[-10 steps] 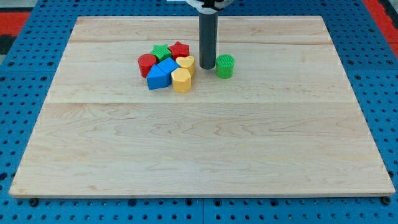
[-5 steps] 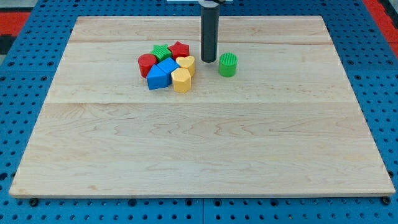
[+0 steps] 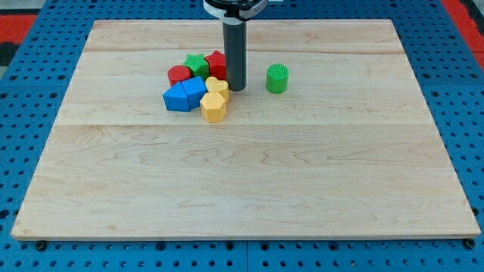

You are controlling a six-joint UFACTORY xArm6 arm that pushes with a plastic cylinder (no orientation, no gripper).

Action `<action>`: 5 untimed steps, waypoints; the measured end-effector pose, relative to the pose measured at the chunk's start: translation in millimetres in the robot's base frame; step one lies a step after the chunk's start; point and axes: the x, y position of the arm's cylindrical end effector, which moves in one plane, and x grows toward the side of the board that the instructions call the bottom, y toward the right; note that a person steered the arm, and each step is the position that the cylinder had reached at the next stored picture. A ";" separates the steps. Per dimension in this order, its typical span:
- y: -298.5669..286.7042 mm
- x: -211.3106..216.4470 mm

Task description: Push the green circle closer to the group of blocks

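The green circle (image 3: 277,78) stands alone on the wooden board, right of the group. The group sits at the upper middle: a red circle (image 3: 178,75), a green star (image 3: 197,63), a red star (image 3: 215,62), two blue blocks (image 3: 184,94), a yellow heart-like block (image 3: 217,86) and a yellow hexagon (image 3: 213,108). My tip (image 3: 237,88) is down at the group's right edge, touching the yellow heart-like block and in front of the red star. The green circle is a short gap to the tip's right.
The wooden board (image 3: 242,174) lies on a blue pegboard (image 3: 23,113). A red area shows at the view's top left corner (image 3: 15,19).
My tip moved left and down into the group's right side. The yellow and blue blocks shifted left and down. The green circle moved slightly right earlier and now stays put.
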 end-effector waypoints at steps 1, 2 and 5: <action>30.3 7.0; 76.2 26.0; 105.2 -1.9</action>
